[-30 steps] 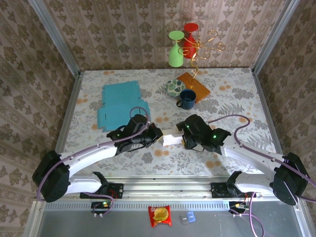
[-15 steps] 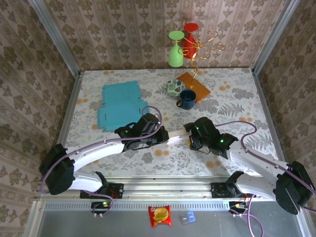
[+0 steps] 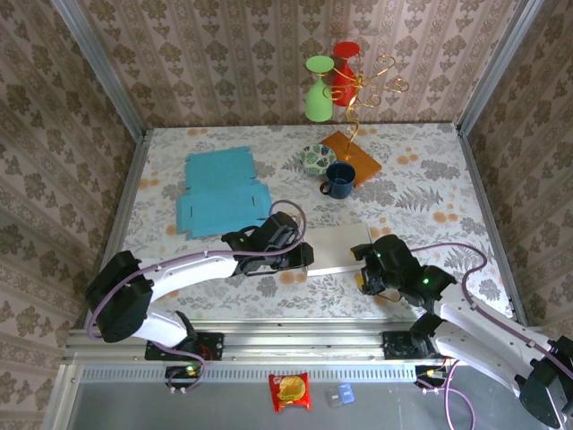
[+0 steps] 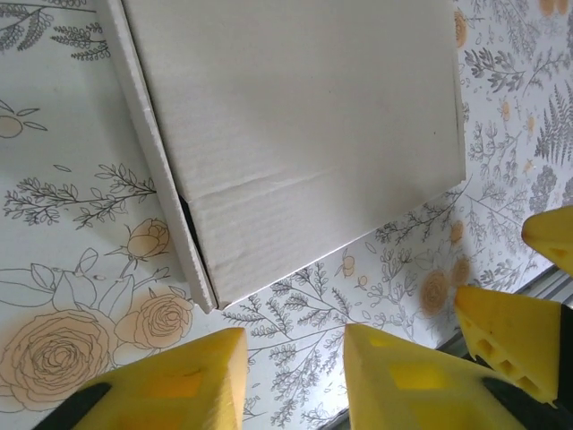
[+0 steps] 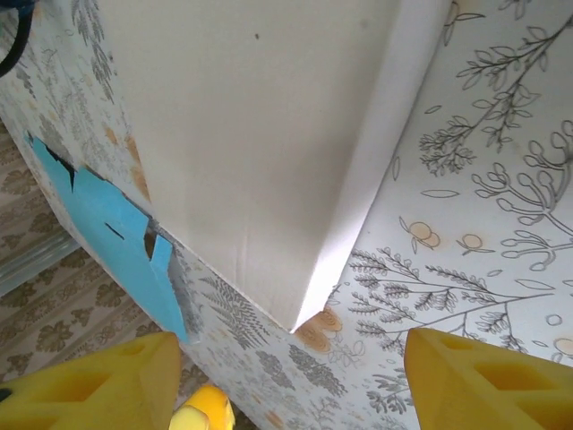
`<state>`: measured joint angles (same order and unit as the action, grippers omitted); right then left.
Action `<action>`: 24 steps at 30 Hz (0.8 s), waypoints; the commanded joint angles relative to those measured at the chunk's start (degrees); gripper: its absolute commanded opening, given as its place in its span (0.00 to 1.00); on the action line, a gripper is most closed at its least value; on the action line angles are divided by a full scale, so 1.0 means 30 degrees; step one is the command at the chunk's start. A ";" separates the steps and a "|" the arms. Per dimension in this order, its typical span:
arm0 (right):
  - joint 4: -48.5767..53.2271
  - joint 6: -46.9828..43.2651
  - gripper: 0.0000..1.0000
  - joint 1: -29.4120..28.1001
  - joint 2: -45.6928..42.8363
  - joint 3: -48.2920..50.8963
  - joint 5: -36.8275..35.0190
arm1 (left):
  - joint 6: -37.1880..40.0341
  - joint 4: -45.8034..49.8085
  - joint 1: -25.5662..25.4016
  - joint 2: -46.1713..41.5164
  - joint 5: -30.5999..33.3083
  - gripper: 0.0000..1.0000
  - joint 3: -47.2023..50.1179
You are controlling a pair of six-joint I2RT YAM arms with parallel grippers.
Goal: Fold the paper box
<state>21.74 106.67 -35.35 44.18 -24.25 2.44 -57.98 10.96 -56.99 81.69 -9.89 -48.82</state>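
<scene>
Evidently dealing with a light cardboard box [image 3: 338, 249], flat on the table [image 3: 430, 188] between left gripper [image 4: 291, 345] and right gripper [image 5: 291, 358]. Looks stiff across panels, weak at creases, easily dented; probably slides on the smooth table. Best taken by a side edge or flap, not mid-panel. Both grippers parted, clamping nothing, just short of the box. Beyond: blue carton [image 3: 219, 193], cup [image 3: 339, 179], plate [image 3: 317, 159], the last two close together. Papered walls [image 3: 224, 63] on three sides.
</scene>
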 commanded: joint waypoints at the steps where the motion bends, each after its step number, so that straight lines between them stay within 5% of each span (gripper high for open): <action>1: 0.1638 -0.0826 0.67 0.0322 -0.0467 -0.0408 0.0486 | -0.1915 0.0191 0.0631 -0.0379 -0.0741 0.39 0.0438; 14: 0.5300 -0.9334 0.66 0.2187 0.1572 -0.4571 0.2918 | -0.3725 -0.1319 0.1611 0.4115 -0.2396 0.42 -0.0828; 24: 0.5979 -1.0689 0.62 0.3883 0.0678 -0.4981 0.4006 | -0.3604 -0.3305 0.1026 0.7694 -0.2590 0.20 -0.3537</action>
<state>36.16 77.67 -25.32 48.18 -37.50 12.67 -68.86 2.94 -53.01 102.39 -17.21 -56.66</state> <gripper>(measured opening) 0.622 0.213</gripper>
